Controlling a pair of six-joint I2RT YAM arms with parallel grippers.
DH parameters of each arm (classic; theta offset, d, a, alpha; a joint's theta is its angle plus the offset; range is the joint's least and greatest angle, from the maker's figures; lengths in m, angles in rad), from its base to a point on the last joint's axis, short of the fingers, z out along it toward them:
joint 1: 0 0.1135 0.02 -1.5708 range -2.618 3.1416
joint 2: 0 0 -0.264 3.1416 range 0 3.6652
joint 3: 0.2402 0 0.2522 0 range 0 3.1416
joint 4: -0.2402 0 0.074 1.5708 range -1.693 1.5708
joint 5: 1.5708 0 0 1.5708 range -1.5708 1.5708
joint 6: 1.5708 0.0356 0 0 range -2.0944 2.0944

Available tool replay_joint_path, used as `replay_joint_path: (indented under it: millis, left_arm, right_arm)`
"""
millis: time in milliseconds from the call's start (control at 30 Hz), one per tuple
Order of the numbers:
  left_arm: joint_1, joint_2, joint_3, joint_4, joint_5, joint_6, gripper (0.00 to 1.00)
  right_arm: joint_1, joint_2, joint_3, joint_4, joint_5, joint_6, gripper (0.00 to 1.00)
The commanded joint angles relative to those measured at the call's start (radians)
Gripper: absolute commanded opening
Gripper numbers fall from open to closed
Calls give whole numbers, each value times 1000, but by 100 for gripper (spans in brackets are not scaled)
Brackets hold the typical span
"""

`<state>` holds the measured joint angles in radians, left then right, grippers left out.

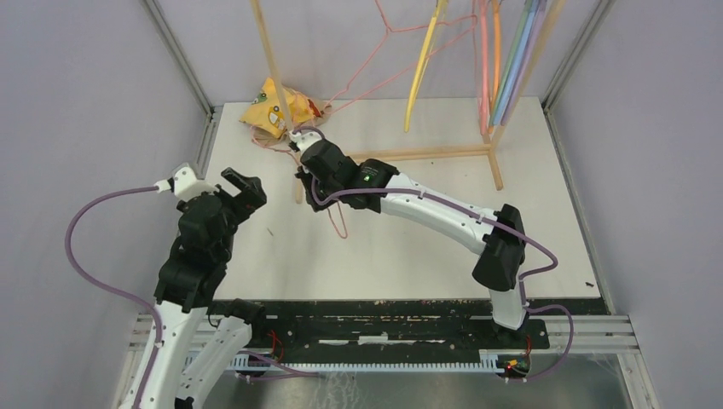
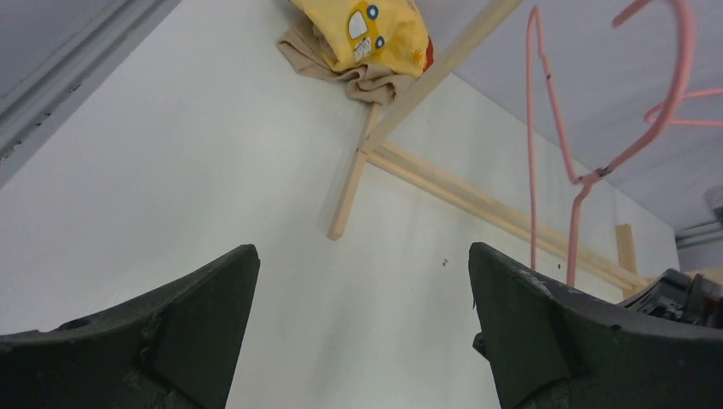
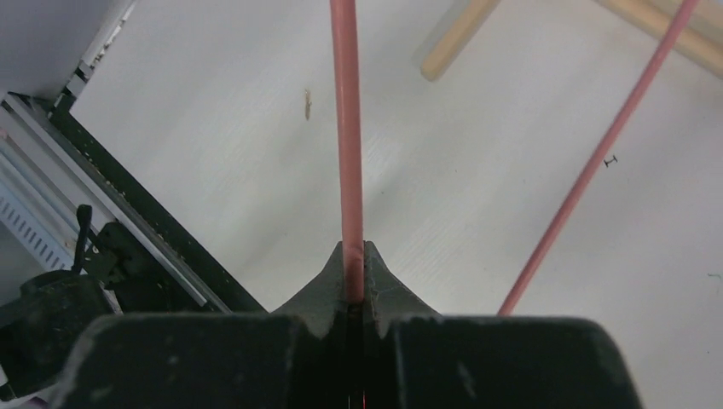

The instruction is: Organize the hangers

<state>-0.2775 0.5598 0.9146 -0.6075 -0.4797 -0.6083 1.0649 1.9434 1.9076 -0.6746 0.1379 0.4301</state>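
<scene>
Right claw (image 3: 353,271) is pressed together on one wire of a thin pink hanger (image 3: 345,128); the wire comes straight out from between the jaws, and another pink wire runs slanted just beside it on the right. Left claw (image 2: 362,251) is spread wide with nothing between its fingers, and it hangs over the white table (image 1: 409,247). From the left wrist view the pink hanger stands ahead and to the right of this claw, apart from it, with the hook upward. On the far part of the table stands a light wooden rack (image 1: 426,153). At the right end of its top, other hangers (image 1: 511,60) hang close together in orange, green, light blue and lavender, with a yellow one apart to their left, well apart from both claws. At the foot of the left post of the rack lies a crumpled yellow cloth (image 2: 367,34), just behind the right claw in the top view. It carries a small car drawing (image 2: 364,25); I cannot read any letters on it.
</scene>
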Motion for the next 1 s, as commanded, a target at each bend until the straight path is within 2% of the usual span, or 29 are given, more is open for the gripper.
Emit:
replay_joint_path:
  millis: [0, 133, 233, 400, 667, 833, 967]
  left_arm:
    - [-9, 52, 63, 27, 102, 39, 99]
    - [-33, 128, 134, 18, 153, 30, 99]
    - [-38, 137, 90, 14, 165, 36, 99]
    - [-41, 129, 27, 11, 178, 39, 99]
    - [-45, 129, 25, 17, 196, 46, 99]
    - [-45, 126, 25, 16, 208, 43, 99]
    - [-44, 127, 26, 14, 209, 44, 99]
  right_arm:
    - [-1, 39, 74, 8, 33, 4, 1]
    - [0, 24, 13, 66, 13, 59, 1]
    - [0, 15, 24, 128, -2, 100, 1]
    - [-3, 30, 143, 183, -4, 179, 1]
    - [-13, 80, 372, 239, 74, 252, 1]
    - [-54, 159, 533, 244, 96, 292, 1]
    - [-103, 202, 589, 259, 77, 331, 1]
